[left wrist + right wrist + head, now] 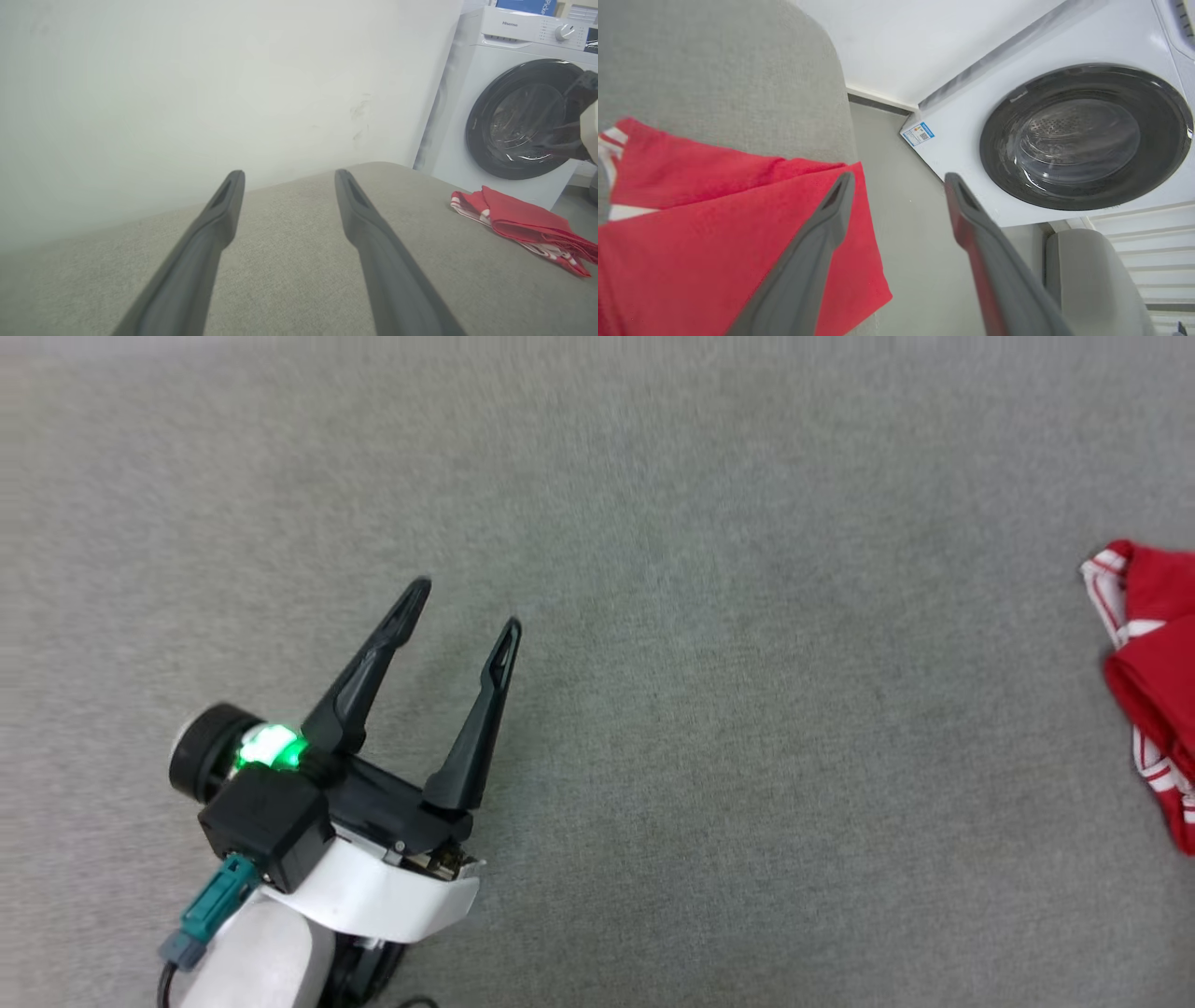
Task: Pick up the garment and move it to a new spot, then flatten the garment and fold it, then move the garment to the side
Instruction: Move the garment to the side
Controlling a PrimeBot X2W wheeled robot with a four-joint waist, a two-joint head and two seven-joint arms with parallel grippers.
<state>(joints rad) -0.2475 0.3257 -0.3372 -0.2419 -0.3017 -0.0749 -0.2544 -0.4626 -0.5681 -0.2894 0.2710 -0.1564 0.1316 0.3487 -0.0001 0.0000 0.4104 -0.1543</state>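
The garment (1153,691), red with red-white striped trim, lies folded at the right edge of the grey cushioned surface (653,616), partly cut off by the head view's border. My left gripper (467,607) hovers open over the bare surface at lower left, far from the cloth. In the left wrist view the garment (518,224) rests to the right of my open left gripper (287,175). In the right wrist view my right gripper (899,179) is open just above the garment (714,224), which overhangs the surface's edge; nothing lies between its fingers.
A white front-loading washing machine (514,102) with a dark round door stands past the surface's far right end, also seen as the washing machine (1064,135) beside grey floor (901,224). A white wall (187,93) runs behind the surface.
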